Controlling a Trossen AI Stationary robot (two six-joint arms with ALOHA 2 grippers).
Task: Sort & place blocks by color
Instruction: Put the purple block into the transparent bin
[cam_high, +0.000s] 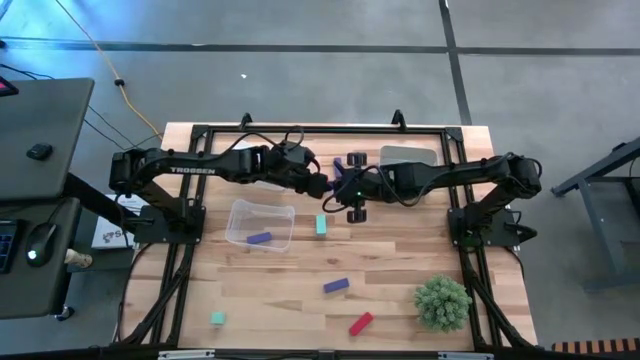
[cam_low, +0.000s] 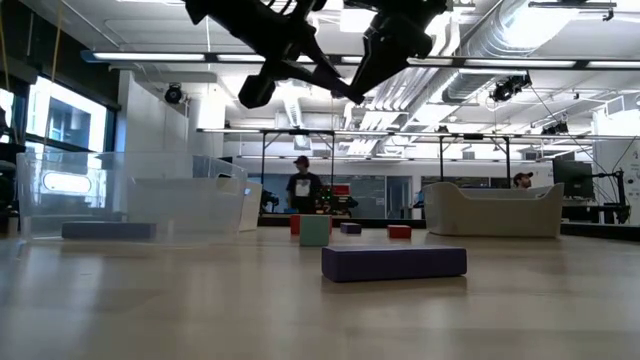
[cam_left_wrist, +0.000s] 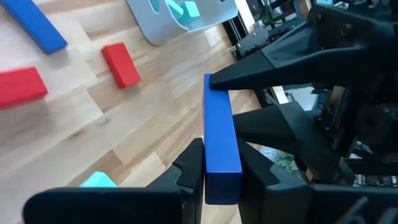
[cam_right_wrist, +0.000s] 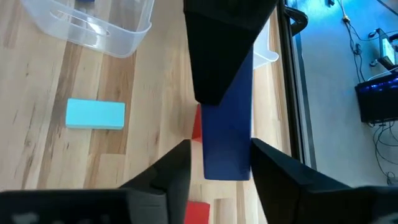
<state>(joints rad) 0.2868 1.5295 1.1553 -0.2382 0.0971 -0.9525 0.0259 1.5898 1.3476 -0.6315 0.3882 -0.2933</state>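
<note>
Nearest the low camera, a loose purple bar (cam_low: 394, 262) lay flat on the surface, with nothing touching it.

The action was up in the air, at top centre of the overhead frame. The left end effector (cam_left_wrist: 221, 168) was clamped on one end of a blue-purple bar (cam_left_wrist: 221, 124). The right end effector (cam_right_wrist: 221, 171) faced it with its fingers spread to either side of the bar's other end. A gap showed on at least one side, so it had no real grip.

My read is a mid-air handover, with the left arm carrying the load.

The clear bin (cam_high: 240, 210), left of centre, had one purple block (cam_high: 259, 238) in it. That looked like the purple drop point.

Loose on the surface:
- a teal block (cam_high: 321, 225) just right of the bin
- a red block (cam_high: 360, 323) bottom centre
- another teal block (cam_high: 217, 319) bottom left
- a green plant ball (cam_high: 442, 302) bottom right, which isn't part of the sort

To do the step well:
- Keep the left grip firm and square on the bar.
- Back the right arm straight out along the bar's axis so the spread fingers don't knock it askew.
- Only then swing left over the bin.
- Lower inside the bin wall before letting go, since a drop from height would likely bounce the bar out.
</note>
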